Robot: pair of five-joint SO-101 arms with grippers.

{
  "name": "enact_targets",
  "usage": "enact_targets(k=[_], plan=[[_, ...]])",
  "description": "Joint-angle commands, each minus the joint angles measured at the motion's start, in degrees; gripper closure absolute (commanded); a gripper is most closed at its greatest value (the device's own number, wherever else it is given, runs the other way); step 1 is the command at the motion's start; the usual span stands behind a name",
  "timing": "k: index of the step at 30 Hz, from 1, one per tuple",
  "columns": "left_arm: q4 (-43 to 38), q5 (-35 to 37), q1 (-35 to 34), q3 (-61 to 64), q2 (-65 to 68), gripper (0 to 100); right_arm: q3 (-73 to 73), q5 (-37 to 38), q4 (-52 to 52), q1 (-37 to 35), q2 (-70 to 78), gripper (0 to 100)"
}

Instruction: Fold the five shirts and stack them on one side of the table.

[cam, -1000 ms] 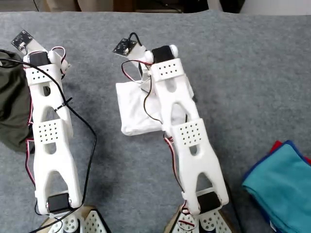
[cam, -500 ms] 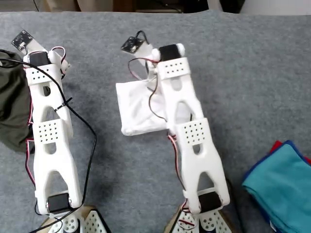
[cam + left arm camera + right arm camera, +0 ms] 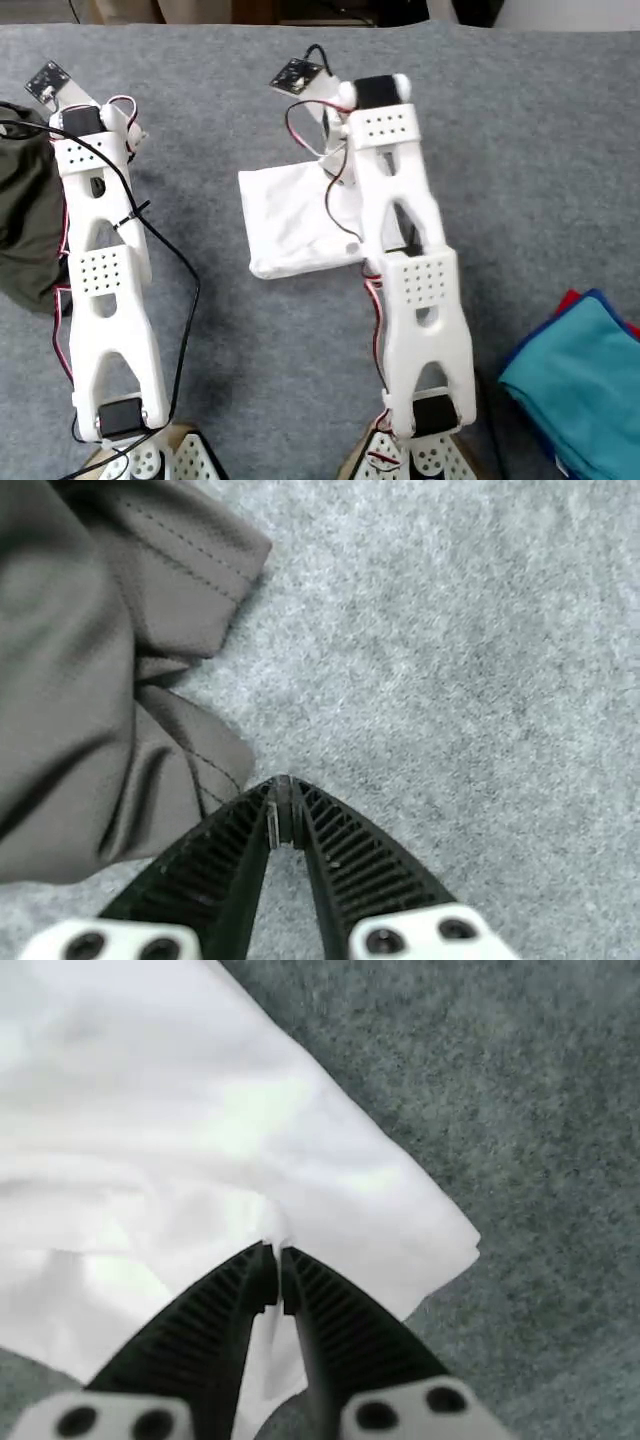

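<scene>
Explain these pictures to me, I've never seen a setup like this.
The white things are two small robot arms, the left arm and the right arm, each ending in a pincer. One picture looks down from above; the other two come from cameras on the wrists. On the grey table lie a crumpled dark shirt, a folded white shirt and a pile of folded cloth, teal on top. The left gripper is shut, empty, beside the dark shirt. The right gripper is shut over a crease in the white shirt; whether it pinches cloth is unclear.
</scene>
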Motion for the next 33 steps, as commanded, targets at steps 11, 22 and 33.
enact_targets(k=[11,22,33], plan=[[-0.97,-0.44,0.53,-2.64,-0.66,98,23.78,8.09,0.7,6.9,-21.14,99.4],[-1.05,-0.53,0.62,-2.64,-0.66,98,50.86,12.48,-10.73,9.54,-35.56,99.4],[-1.05,-0.53,0.62,-2.64,-0.66,98,66.95,14.42,-18.11,10.59,-43.91,90.3]])
